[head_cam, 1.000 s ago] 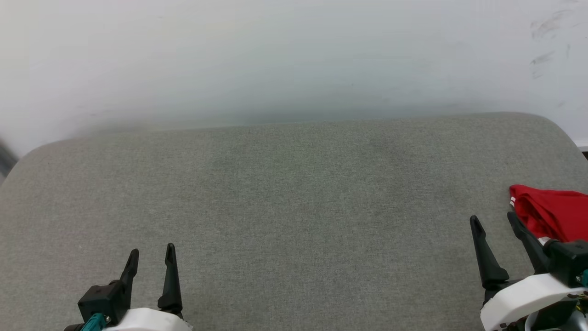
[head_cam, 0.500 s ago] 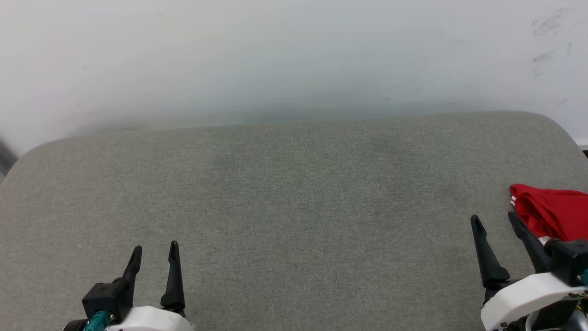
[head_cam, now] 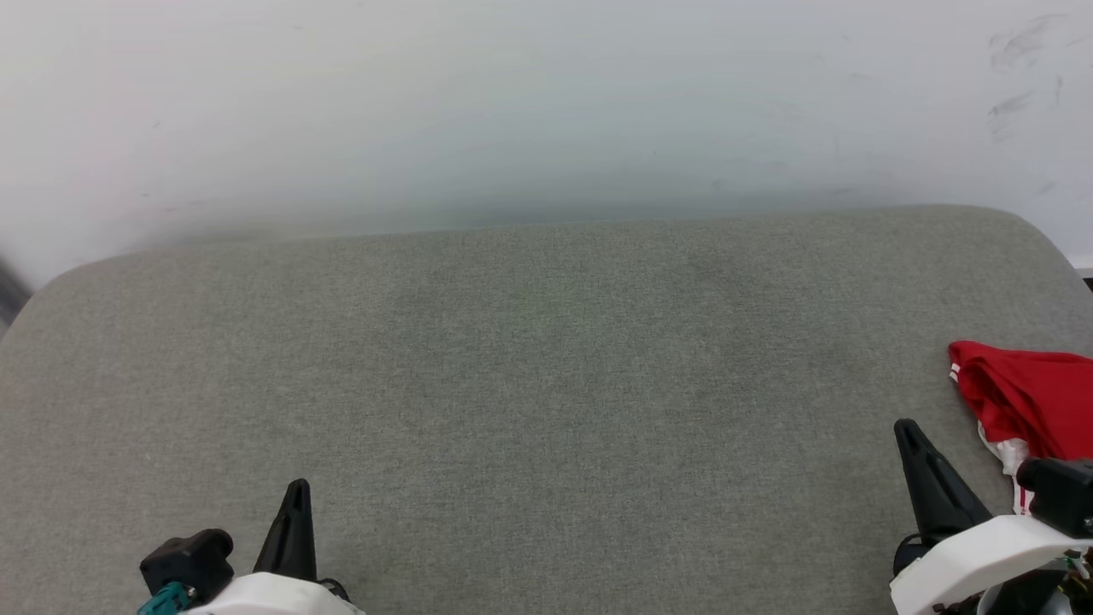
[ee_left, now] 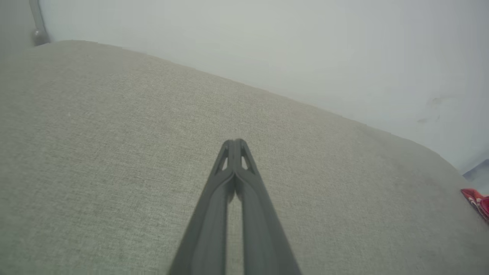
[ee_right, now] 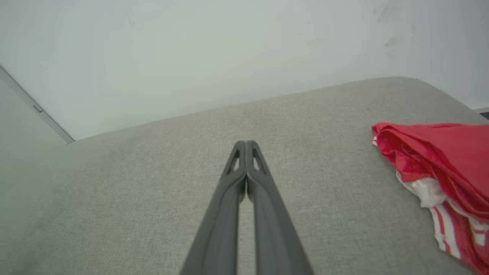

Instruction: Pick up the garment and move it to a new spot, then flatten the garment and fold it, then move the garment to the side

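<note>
At the right edge of the cushion (head_cam: pixel 546 384), the garment (head_cam: pixel 1033 397) is seen bunched, with striped trim showing. Near it, the right gripper (head_cam: pixel 907 427) is held pressed together, empty. Well apart, the left gripper (head_cam: pixel 297 487) is likewise closed. Bare grey fabric is left between them, back to the wall (head_cam: pixel 546 102).

Red garment (ee_right: pixel 439 152), red-and-white striped trim (ee_right: pixel 445 226)

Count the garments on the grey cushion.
1. A red shirt lies bunched at the right edge of the cushion, right of the right pincer; it runs out of frame, so more could be hidden.
</note>
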